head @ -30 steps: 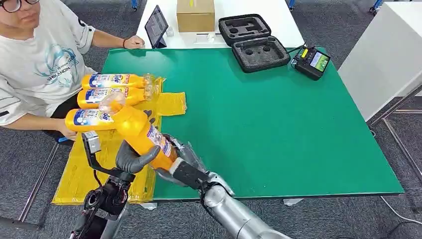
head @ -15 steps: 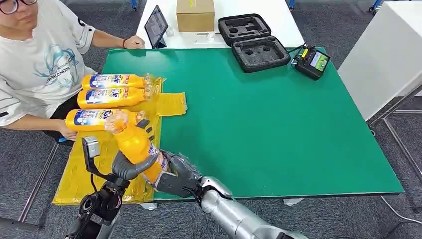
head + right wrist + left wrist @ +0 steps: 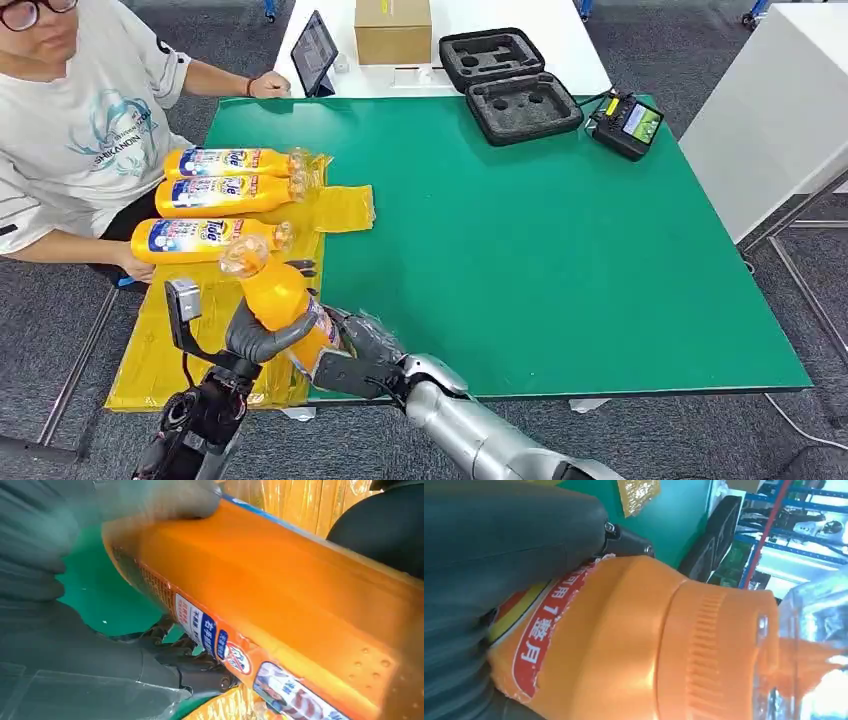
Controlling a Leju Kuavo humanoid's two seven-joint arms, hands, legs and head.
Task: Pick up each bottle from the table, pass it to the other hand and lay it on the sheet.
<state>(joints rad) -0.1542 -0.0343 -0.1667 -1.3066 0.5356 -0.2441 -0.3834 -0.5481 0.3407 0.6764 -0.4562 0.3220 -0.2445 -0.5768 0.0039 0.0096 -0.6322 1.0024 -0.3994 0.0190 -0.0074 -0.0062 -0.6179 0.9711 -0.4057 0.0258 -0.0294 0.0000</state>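
— What's just happened with the two hands?

— The orange plastic detergent bottle with the clear cap (image 3: 272,295) has swung upright over the last second. It leaned towards the far edge of the table before; now it stands nearly vertical above the table's near-left corner, cap topmost. The left hand (image 3: 262,335) has its thick grey thumb wrapped round the bottle's middle, and in the left wrist view the same grey thumb (image 3: 509,525) lies pressed along the bottle's shoulder.

— And the right one?

— The right hand (image 3: 350,360) has drawn back towards the near edge but its dark fingers are closed on the bottle's lower end; the right wrist view shows them (image 3: 150,500) clamped over the orange body (image 3: 280,595). So both hands grip it at once: I'd call this mid-handover, with the right not yet letting go.

— Where does it go next?

— Onto the crinkled yellow plastic sheet (image 3: 165,350) draped over the table's left edge. Three matching orange bottles (image 3: 222,195) already lie side by side on it towards the far end, caps pointing inward over the green table mat (image 3: 560,240). A seated person in a white T-shirt (image 3: 75,130) waits just off that left edge.
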